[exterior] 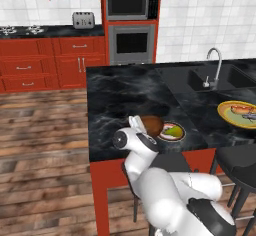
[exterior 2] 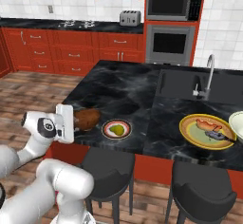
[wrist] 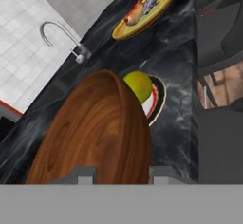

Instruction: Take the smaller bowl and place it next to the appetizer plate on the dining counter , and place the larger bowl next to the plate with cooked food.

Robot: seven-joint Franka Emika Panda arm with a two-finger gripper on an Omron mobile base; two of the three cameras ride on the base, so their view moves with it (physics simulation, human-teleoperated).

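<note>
My gripper is shut on the smaller bowl, a glossy dark brown bowl held at the near left part of the dining counter. In the hand view the smaller bowl sits between the fingertips. The appetizer plate with its green-yellow piece lies just right of the bowl. Whether the bowl rests on the black top I cannot tell. The plate with cooked food lies far right, and the larger bowl sits at its right side, cut by the frame edge.
An inset sink and curved faucet sit behind the plates. Dark stools stand under the counter's near edge. A wall counter with a toaster, an oven and a microwave runs along the back.
</note>
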